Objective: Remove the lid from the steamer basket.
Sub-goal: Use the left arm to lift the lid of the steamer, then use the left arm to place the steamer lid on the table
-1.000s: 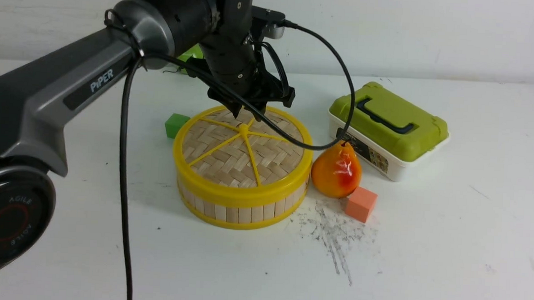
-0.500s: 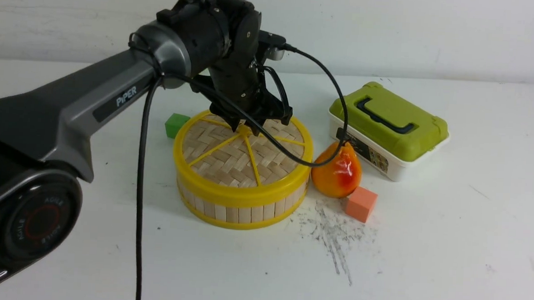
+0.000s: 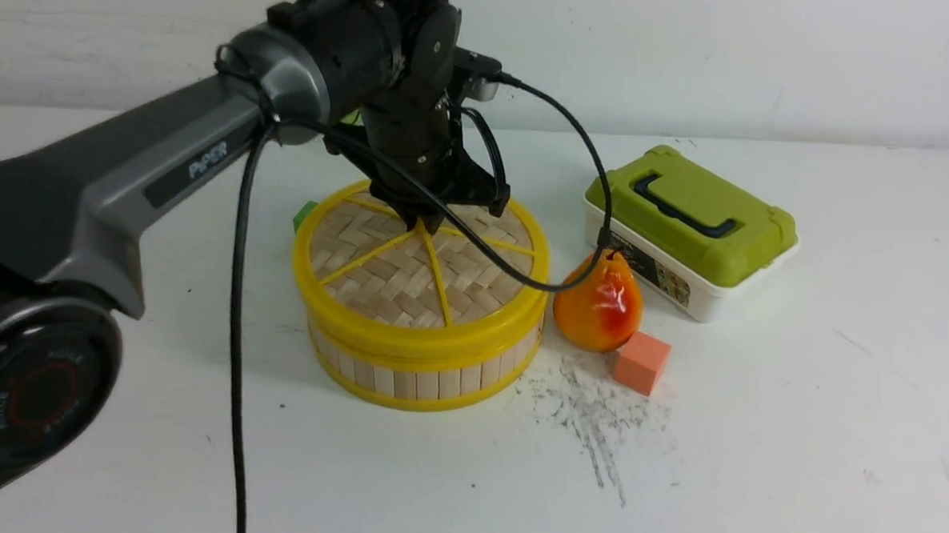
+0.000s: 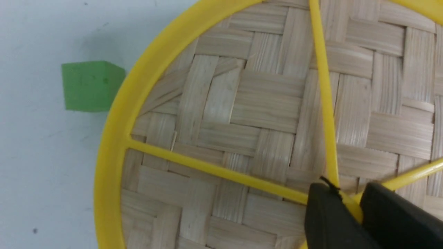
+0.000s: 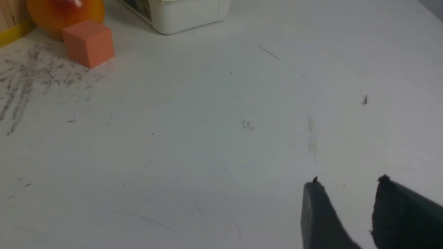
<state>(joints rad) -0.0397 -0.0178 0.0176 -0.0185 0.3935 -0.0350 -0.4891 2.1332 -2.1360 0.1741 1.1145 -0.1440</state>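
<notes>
The lid [image 3: 409,288], a woven-bamboo disc with a thick yellow rim and thin spokes, sits on the steamer basket [image 3: 421,380], whose slat wall shows beneath it. The lid overhangs the basket a little on the left side. My left gripper [image 3: 427,219] reaches down onto the lid's middle. In the left wrist view the left gripper [image 4: 349,193] is shut on the small yellow centre knob where the spokes of the lid [image 4: 242,114] meet. My right gripper [image 5: 347,183] hangs open over bare table, holding nothing; the front view does not show it.
A green cube [image 3: 305,211] peeks out behind the lid's left edge. To the basket's right stand an orange pear [image 3: 599,300], an orange cube [image 3: 641,362] and a white box with an olive-green lid [image 3: 688,228]. A black cable loops from the left wrist over the lid.
My left gripper came down onto the lid's centre and its jaws closed on the knob. The lid has shifted slightly left, now hiding most of the green cube.
</notes>
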